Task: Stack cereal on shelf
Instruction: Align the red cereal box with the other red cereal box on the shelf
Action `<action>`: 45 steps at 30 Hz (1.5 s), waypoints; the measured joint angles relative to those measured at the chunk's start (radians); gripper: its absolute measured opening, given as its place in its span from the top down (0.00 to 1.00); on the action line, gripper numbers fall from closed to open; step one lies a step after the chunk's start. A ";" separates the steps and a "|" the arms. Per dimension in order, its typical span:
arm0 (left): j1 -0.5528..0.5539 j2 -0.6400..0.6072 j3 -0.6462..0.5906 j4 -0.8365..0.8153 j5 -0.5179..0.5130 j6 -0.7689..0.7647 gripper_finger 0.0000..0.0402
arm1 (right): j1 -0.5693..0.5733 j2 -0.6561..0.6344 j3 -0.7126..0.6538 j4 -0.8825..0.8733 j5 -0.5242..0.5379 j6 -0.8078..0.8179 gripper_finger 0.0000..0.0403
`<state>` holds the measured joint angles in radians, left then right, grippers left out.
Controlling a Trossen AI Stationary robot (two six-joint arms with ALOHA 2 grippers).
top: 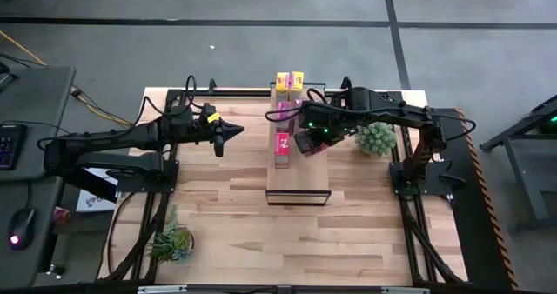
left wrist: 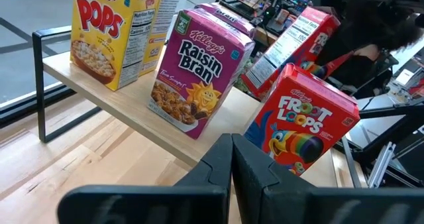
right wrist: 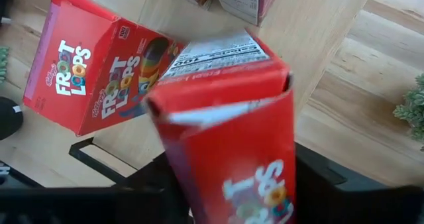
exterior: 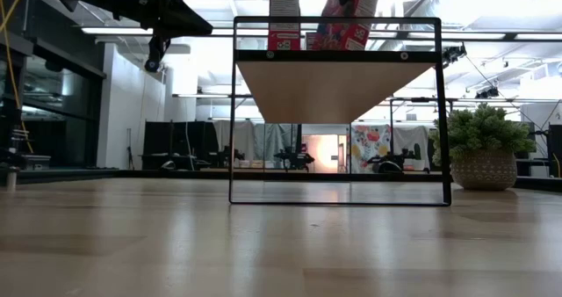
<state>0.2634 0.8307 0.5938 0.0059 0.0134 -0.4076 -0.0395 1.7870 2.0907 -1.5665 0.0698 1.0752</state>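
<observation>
The shelf (top: 298,168) stands mid-table, its plank top raised on a dark frame (exterior: 338,86). On it stand two yellow boxes (left wrist: 109,32) at the far end, then pink boxes (left wrist: 199,71), then a red Froot Loops box (left wrist: 305,124). My right gripper (top: 307,142) is over the shelf, opening around a second red box (right wrist: 232,144). My left gripper (top: 237,129) is shut and empty, in the air left of the shelf, pointing at the boxes. My right gripper has the second red box between its two fingers (right wrist: 149,181), one on each side of the box; the box itself hides whether they touch. It comes from the table's right, slanting down. The box is tilted (exterior: 349,16), its lower end close over the shelf top; whether it touches, I cannot tell.
A potted plant (top: 376,138) stands just right of the shelf, under my right arm. Another plant (top: 172,242) is at the near left. Bare plank (top: 298,179) lies at the shelf's near end.
</observation>
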 joint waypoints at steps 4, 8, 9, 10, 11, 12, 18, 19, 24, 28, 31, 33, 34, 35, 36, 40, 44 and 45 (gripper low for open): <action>0.000 0.000 0.000 0.000 -0.001 0.000 1.00 | 0.000 0.000 0.000 0.002 -0.004 -0.001 0.50; 0.000 0.000 0.000 0.000 -0.001 0.000 1.00 | 0.000 0.000 0.000 0.015 -0.003 -0.002 0.46; 0.000 0.000 0.000 0.000 -0.002 0.000 1.00 | 0.000 0.000 0.000 0.017 -0.003 -0.002 0.46; 0.000 0.000 0.000 0.000 -0.002 0.000 1.00 | 0.000 0.000 0.000 0.019 -0.001 -0.002 0.46; 0.000 0.000 0.000 0.000 -0.003 0.000 1.00 | 0.000 0.000 0.000 0.022 0.005 -0.007 0.46; 0.000 0.000 0.000 0.000 -0.004 0.000 1.00 | 0.000 0.000 0.000 0.025 0.012 -0.017 0.46; 0.000 0.000 0.000 0.000 -0.004 0.000 1.00 | -0.007 -0.003 0.016 0.023 0.064 -0.086 0.46; 0.000 0.000 0.000 0.000 -0.003 0.000 1.00 | -0.009 -0.006 0.024 0.023 0.070 -0.097 0.46; 0.000 0.000 0.000 -0.001 -0.003 0.000 1.00 | -0.015 -0.011 0.101 0.014 0.114 -0.174 0.46; 0.000 0.000 0.000 -0.001 -0.003 0.000 1.00 | -0.015 -0.015 0.132 -0.004 0.153 -0.238 0.47; 0.000 0.000 0.000 -0.001 -0.003 0.000 1.00 | -0.015 -0.033 0.084 -0.004 0.158 -0.271 0.54; 0.000 0.000 0.000 -0.002 -0.003 -0.001 1.00 | -0.015 -0.059 0.017 -0.003 0.158 -0.280 0.62; 0.000 0.000 0.000 -0.002 -0.003 -0.005 1.00 | -0.015 -0.077 -0.027 -0.005 0.158 -0.283 0.67; 0.000 0.000 0.000 -0.002 -0.003 -0.007 1.00 | -0.015 -0.097 -0.068 -0.005 0.163 -0.275 0.73; 0.000 0.000 0.000 -0.002 -0.003 -0.007 1.00 | -0.015 -0.121 -0.109 -0.002 0.174 -0.258 0.80; 0.000 0.000 0.000 -0.002 -0.003 -0.009 1.00 | -0.006 -0.280 -0.312 0.052 0.250 -0.142 0.97; 0.000 0.000 0.000 -0.002 -0.003 -0.009 1.00 | 0.014 -0.481 -0.617 0.320 0.218 -0.012 0.97; 0.000 0.000 0.000 -0.001 -0.005 -0.009 1.00 | 0.020 -0.527 -0.696 0.410 0.213 0.011 0.99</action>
<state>0.2632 0.8310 0.5938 0.0051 0.0088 -0.4164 -0.0199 1.2602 1.3946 -1.1562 0.2832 1.0862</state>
